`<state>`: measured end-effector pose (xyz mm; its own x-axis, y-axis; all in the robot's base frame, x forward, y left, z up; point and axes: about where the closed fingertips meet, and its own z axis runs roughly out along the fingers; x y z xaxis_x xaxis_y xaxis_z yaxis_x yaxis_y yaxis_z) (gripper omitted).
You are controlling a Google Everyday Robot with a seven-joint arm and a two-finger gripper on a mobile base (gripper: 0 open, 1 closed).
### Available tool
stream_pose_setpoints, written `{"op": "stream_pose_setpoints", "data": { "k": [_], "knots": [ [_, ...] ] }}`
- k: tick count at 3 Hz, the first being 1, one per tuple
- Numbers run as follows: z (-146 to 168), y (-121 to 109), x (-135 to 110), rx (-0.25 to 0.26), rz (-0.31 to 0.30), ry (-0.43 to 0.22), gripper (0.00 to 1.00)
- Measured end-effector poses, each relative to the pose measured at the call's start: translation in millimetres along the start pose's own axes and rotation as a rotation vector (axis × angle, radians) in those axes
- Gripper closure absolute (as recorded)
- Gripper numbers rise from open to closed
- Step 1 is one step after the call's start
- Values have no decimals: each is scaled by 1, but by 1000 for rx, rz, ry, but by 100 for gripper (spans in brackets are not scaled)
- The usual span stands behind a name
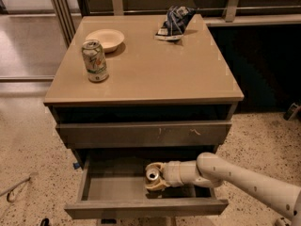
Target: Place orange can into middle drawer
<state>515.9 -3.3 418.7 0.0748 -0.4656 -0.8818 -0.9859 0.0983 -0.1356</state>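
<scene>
Orange can [152, 173] within pincer [154, 179], inside drawer [113, 188]

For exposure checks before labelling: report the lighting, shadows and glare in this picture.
Camera view: soft overhead light puts a pale sheen on the cabinet top; the green-and-white can casts a short shadow; the middle drawer is dim, its back in shadow, where the gripper holds the orange can.

I can read no word, brand or number anywhere. The green-and-white can [95, 60] at the upper left carries markings, and the crumpled blue bag [174, 22] at the top middle has pale print, but neither resolves into letters. The orange can [153, 174] clasped in my gripper [151, 177], low in the frame inside the open middle drawer [113, 187], shows only its silver top.
</scene>
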Motion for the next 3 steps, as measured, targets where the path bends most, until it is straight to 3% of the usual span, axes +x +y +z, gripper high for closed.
{"op": "stream_pose_setpoints", "data": {
  "k": [1, 2, 3],
  "knots": [
    [0, 0, 0, 0, 0, 0, 81],
    [0, 0, 0, 0, 0, 0, 50],
    [0, 0, 0, 0, 0, 0, 27]
  ]
}}
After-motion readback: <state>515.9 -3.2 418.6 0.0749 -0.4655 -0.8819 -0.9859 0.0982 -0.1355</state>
